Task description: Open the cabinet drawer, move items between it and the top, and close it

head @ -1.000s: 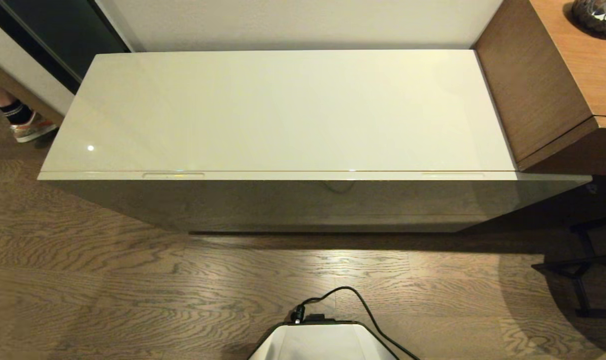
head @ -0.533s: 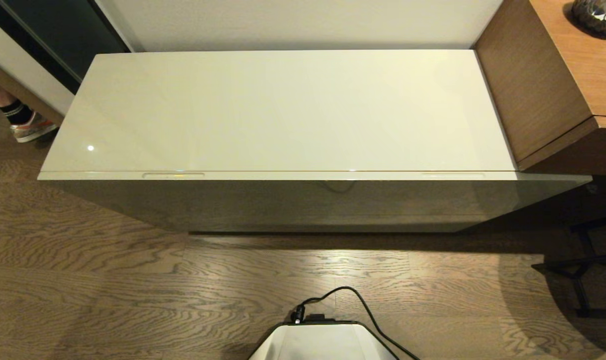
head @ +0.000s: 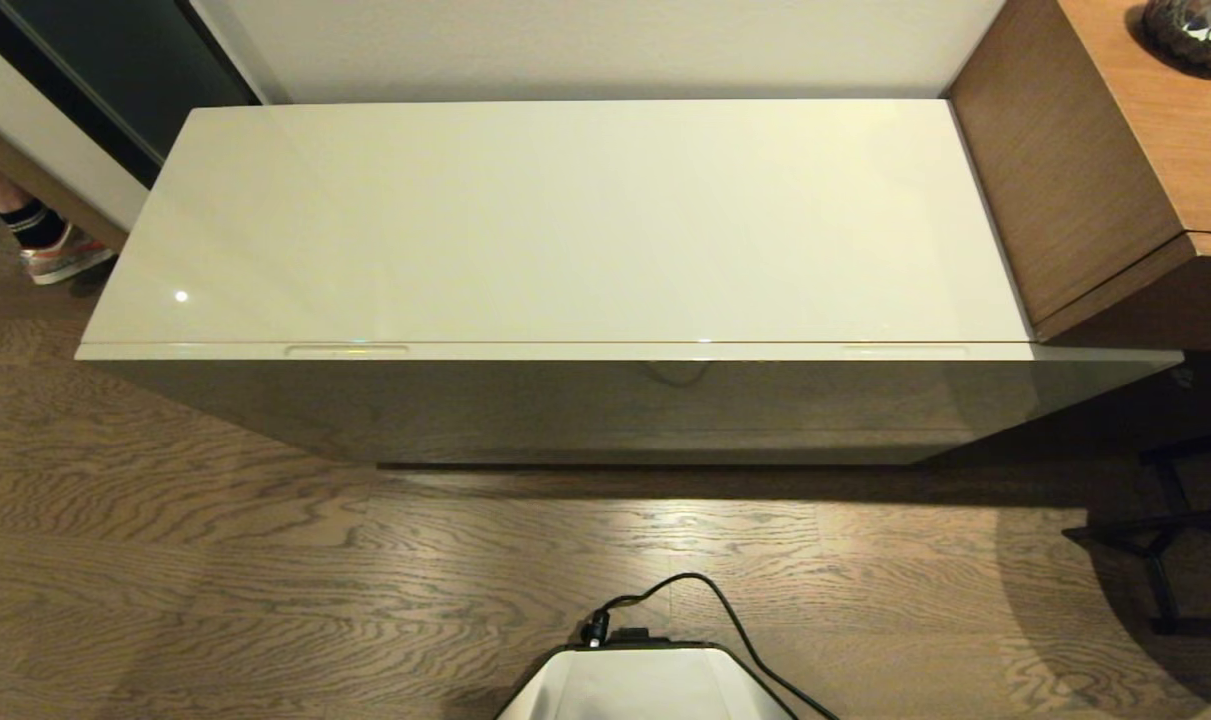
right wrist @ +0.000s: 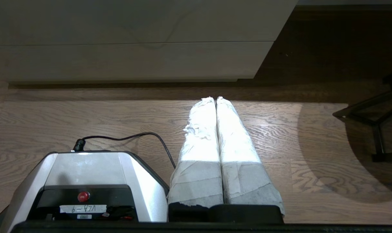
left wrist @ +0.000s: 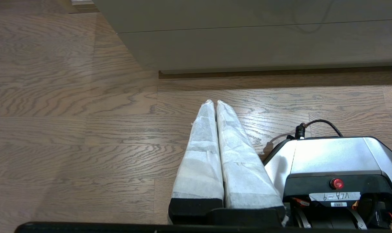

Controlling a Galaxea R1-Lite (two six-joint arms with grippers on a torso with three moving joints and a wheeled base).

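The top (head: 565,220) is a glossy cream-white cabinet surface with nothing lying on it. Below its front edge the cabinet drawer (head: 565,400) is shut, with two slim recesses (head: 345,350) along its rim. The items are hidden. Neither arm shows in the head view. My left gripper (left wrist: 213,102) hangs low over the wooden floor beside my base, shut, with nothing between its white-wrapped fingers (left wrist: 199,145), and faces the drawer front (left wrist: 247,13). On the other side of the base my right gripper (right wrist: 215,98) is parked the same way, shut and empty.
A taller brown wooden cabinet (head: 1085,180) adjoins the top on the right, with a dark vase (head: 1195,30) on it. A person's foot (head: 60,255) stands at the far left. Black stand legs (head: 1165,530) sit on the floor at right. My base (head: 645,680) trails a black cable (head: 725,610).
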